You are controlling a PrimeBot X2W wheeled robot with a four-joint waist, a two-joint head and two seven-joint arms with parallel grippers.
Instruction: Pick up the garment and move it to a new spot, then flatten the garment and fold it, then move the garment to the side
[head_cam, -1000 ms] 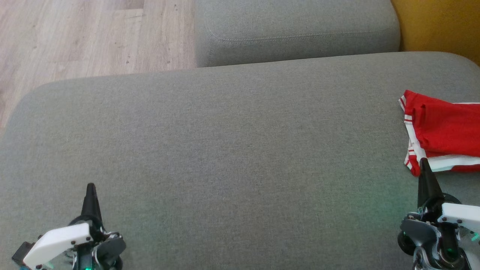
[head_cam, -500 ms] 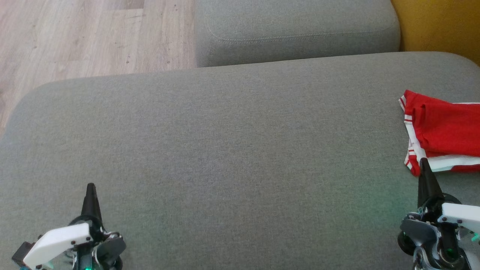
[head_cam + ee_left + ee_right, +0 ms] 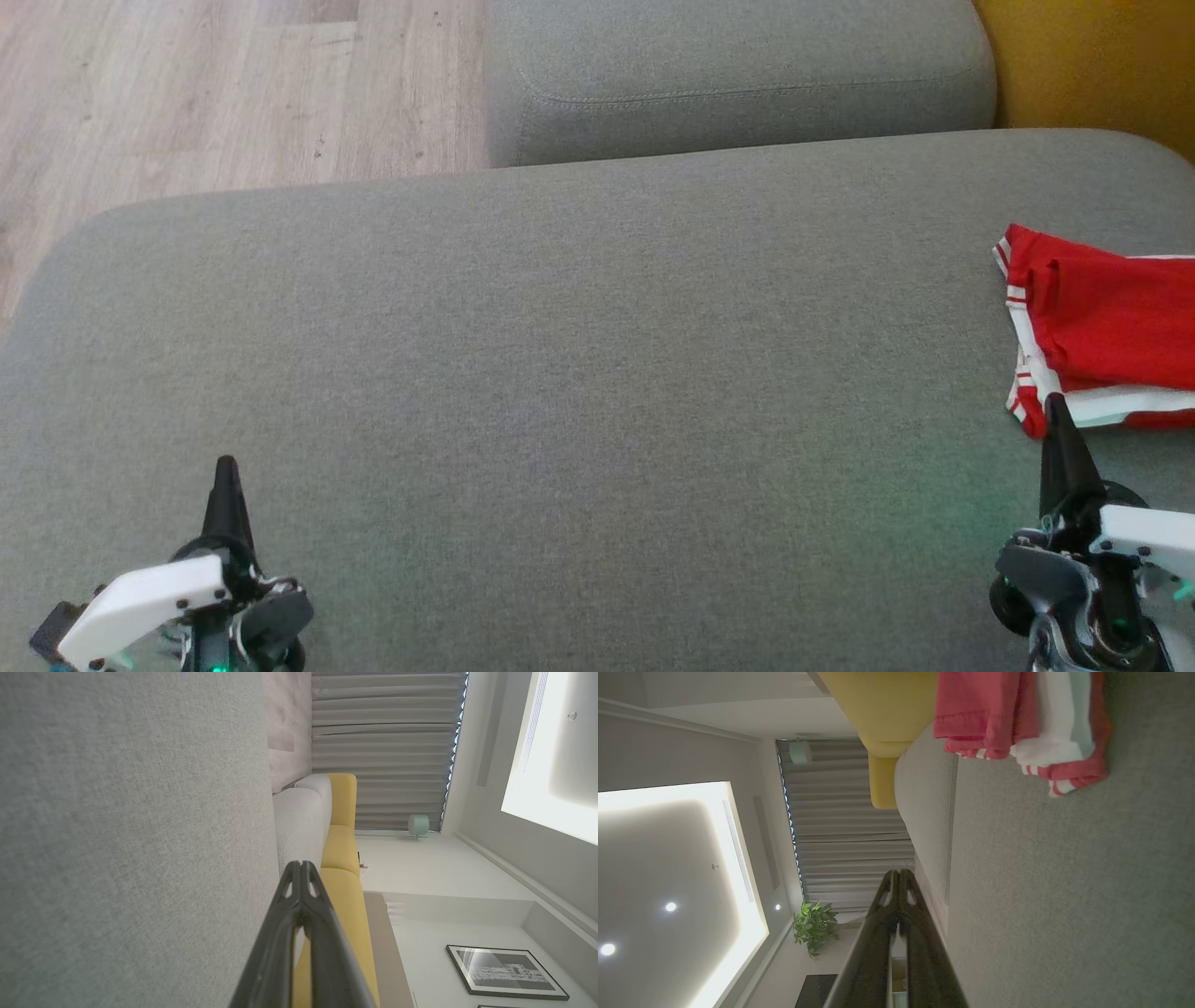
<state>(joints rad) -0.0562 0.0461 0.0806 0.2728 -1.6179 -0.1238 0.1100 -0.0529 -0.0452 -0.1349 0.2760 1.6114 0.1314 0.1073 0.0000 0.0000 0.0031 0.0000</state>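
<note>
The garment (image 3: 1106, 327) is red with white stripes and lies folded at the right edge of the grey sofa seat (image 3: 579, 373). It also shows in the right wrist view, where the garment (image 3: 1017, 723) sits at the top. My right gripper (image 3: 1055, 403) is shut and empty at the lower right, its tip just in front of the garment's near corner. My left gripper (image 3: 225, 464) is shut and empty at the lower left, far from the garment. In the wrist views the left gripper (image 3: 301, 864) and right gripper (image 3: 899, 872) each have their fingers pressed together.
A second grey cushion (image 3: 738, 75) lies behind the seat. Wooden floor (image 3: 187, 93) is at the upper left and a yellow cushion (image 3: 1092, 61) at the upper right. The seat's rounded left corner (image 3: 65, 252) drops to the floor.
</note>
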